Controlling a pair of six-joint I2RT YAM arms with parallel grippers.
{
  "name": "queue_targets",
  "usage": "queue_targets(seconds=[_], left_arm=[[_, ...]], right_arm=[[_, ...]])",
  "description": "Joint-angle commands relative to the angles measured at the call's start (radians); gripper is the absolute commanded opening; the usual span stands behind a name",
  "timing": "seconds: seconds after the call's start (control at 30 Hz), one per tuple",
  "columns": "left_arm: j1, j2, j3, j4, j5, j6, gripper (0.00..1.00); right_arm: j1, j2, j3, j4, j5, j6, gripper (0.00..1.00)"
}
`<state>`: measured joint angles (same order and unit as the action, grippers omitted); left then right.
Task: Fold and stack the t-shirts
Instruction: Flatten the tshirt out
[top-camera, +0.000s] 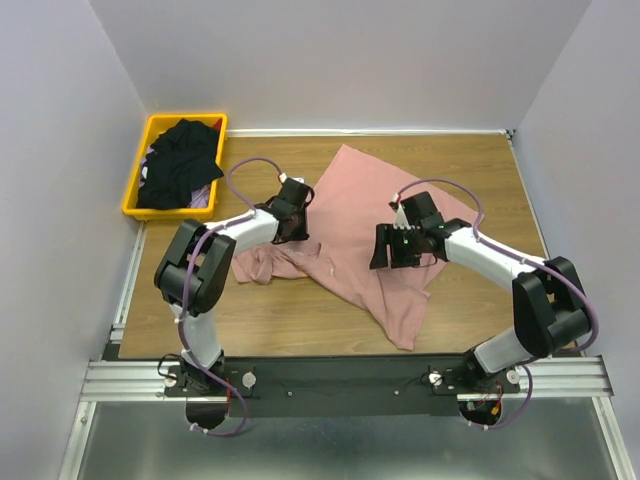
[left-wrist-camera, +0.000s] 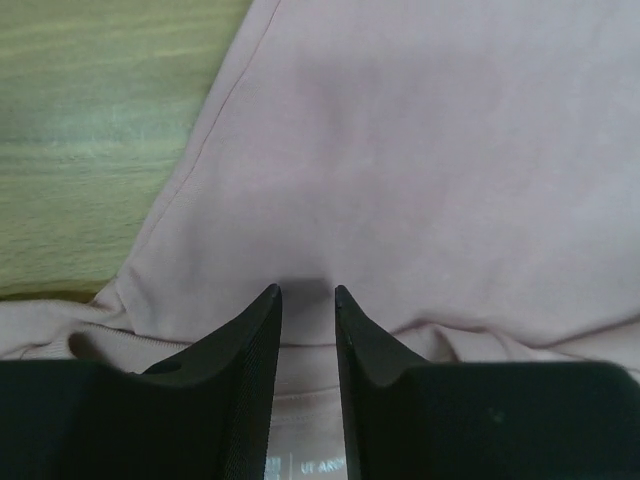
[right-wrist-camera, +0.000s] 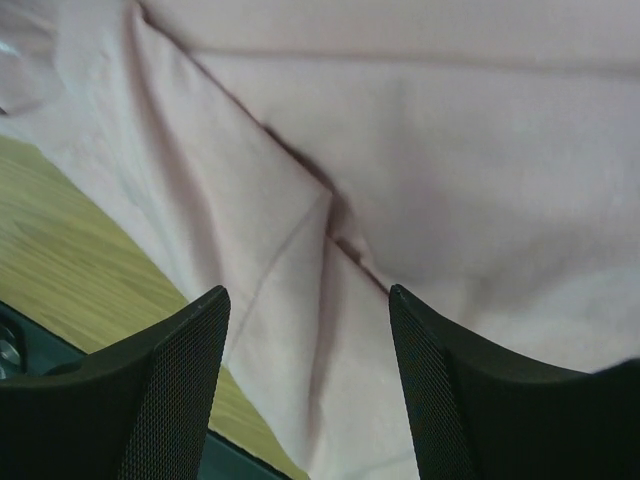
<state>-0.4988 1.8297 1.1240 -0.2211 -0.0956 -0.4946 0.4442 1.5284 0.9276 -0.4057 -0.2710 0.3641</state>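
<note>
Lying beneath left tool (left-wrist-camera: 305, 292), right tool (right-wrist-camera: 308, 290): pink t-shirt (top-camera: 350, 200).

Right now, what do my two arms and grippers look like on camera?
The left arm and right arm are white links with black joints, each carrying a purple cable. The left gripper and right gripper have black wedge fingers with fine mesh texture.
</note>
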Motion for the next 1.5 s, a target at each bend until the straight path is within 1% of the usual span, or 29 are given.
queue_targets(seconds=[0.0,0.1,0.2,0.3,0.33,0.37,0.4,0.47,0.5,0.53,0.57,0.63,0.67,0.73,0.8,0.83,0.93,1.07,1.1,1.13,1.17,1.2,1.23,1.27,1.3,1.33,1.4,1.43,1.47], left_arm=[[-0.006,0.068,0.060,-0.047,-0.067,0.020,0.34],[-0.004,0.153,0.117,-0.078,-0.088,0.045,0.32],[0.012,0.255,0.256,-0.110,-0.110,0.083,0.30],[0.034,0.353,0.368,-0.145,-0.145,0.134,0.29],[0.039,0.403,0.460,-0.155,-0.156,0.154,0.29],[0.040,0.425,0.505,-0.161,-0.161,0.172,0.29],[0.040,0.450,0.590,-0.164,-0.173,0.216,0.29],[0.040,0.508,0.673,-0.165,-0.171,0.257,0.29],[0.040,0.525,0.738,-0.158,-0.173,0.287,0.30],[0.040,0.540,0.761,-0.147,-0.171,0.300,0.32],[0.040,0.557,0.779,-0.138,-0.167,0.313,0.36],[0.040,0.559,0.809,-0.104,-0.164,0.327,0.39],[0.042,0.553,0.812,-0.092,-0.161,0.327,0.43],[0.042,0.525,0.797,-0.052,-0.158,0.327,0.48],[0.042,0.436,0.765,-0.012,-0.151,0.314,0.55],[0.040,0.436,0.755,-0.003,-0.151,0.311,0.56],[0.040,0.323,0.712,0.020,-0.151,0.297,0.57],[0.040,0.125,0.637,0.037,-0.148,0.281,0.57],[0.042,0.091,0.617,0.037,-0.148,0.277,0.57],[0.042,0.059,0.576,0.034,-0.145,0.274,0.57],[0.040,-0.010,0.553,0.032,-0.144,0.272,0.57],[0.042,-0.044,0.528,0.026,-0.139,0.260,0.57],[0.040,-0.081,0.479,0.023,-0.139,0.257,0.57],[0.040,-0.152,0.452,0.016,-0.138,0.249,0.57],[0.040,-0.193,0.423,0.005,-0.141,0.243,0.57],[0.042,-0.269,0.366,-0.004,-0.147,0.229,0.57],[0.042,-0.346,0.309,-0.021,-0.170,0.214,0.57],[0.040,-0.387,0.246,-0.027,-0.177,0.199,0.57],[0.042,-0.467,0.212,-0.027,-0.185,0.194,0.57]], right_arm=[[0.010,-0.065,-0.067,-0.047,-0.013,-0.005,0.72],[0.010,-0.100,-0.101,-0.053,0.003,-0.005,0.72],[0.010,-0.125,-0.116,-0.083,0.065,-0.013,0.72],[0.010,-0.139,-0.119,-0.105,0.091,-0.025,0.71],[0.010,-0.143,-0.121,-0.113,0.119,-0.025,0.71],[0.010,-0.146,-0.121,-0.116,0.136,-0.028,0.71],[0.010,-0.143,-0.118,-0.114,0.168,-0.030,0.71],[0.010,-0.129,-0.099,-0.114,0.196,-0.022,0.71],[0.010,-0.122,-0.090,-0.114,0.213,-0.024,0.70],[0.010,-0.110,-0.078,-0.114,0.214,-0.027,0.69],[0.010,-0.085,-0.061,-0.114,0.219,-0.030,0.68],[0.010,-0.062,-0.049,-0.110,0.211,-0.037,0.66],[0.010,-0.041,-0.039,-0.107,0.205,-0.039,0.65],[0.010,-0.021,-0.035,-0.101,0.179,-0.050,0.61],[0.010,0.004,-0.035,-0.090,0.156,-0.054,0.57],[0.010,0.009,-0.038,-0.085,0.151,-0.054,0.56],[0.010,0.024,-0.061,-0.070,0.151,-0.056,0.50],[0.010,0.019,-0.072,-0.064,0.145,-0.063,0.37],[0.010,0.015,-0.070,-0.064,0.145,-0.065,0.30],[0.008,0.010,-0.069,-0.065,0.144,-0.067,0.26],[0.010,-0.002,-0.065,-0.065,0.139,-0.073,0.21],[0.008,-0.008,-0.065,-0.067,0.133,-0.079,0.12],[0.010,-0.016,-0.065,-0.068,0.112,-0.082,0.07],[0.010,-0.027,-0.062,-0.074,0.098,-0.083,0.01],[0.011,-0.049,-0.049,-0.081,0.076,-0.082,0.01],[0.013,-0.066,-0.041,-0.090,0.022,-0.076,0.01],[0.028,-0.105,-0.009,-0.094,-0.029,-0.057,0.01],[0.057,-0.109,0.003,-0.094,-0.075,-0.035,0.01],[0.077,-0.111,0.023,-0.094,-0.094,-0.021,0.01]])
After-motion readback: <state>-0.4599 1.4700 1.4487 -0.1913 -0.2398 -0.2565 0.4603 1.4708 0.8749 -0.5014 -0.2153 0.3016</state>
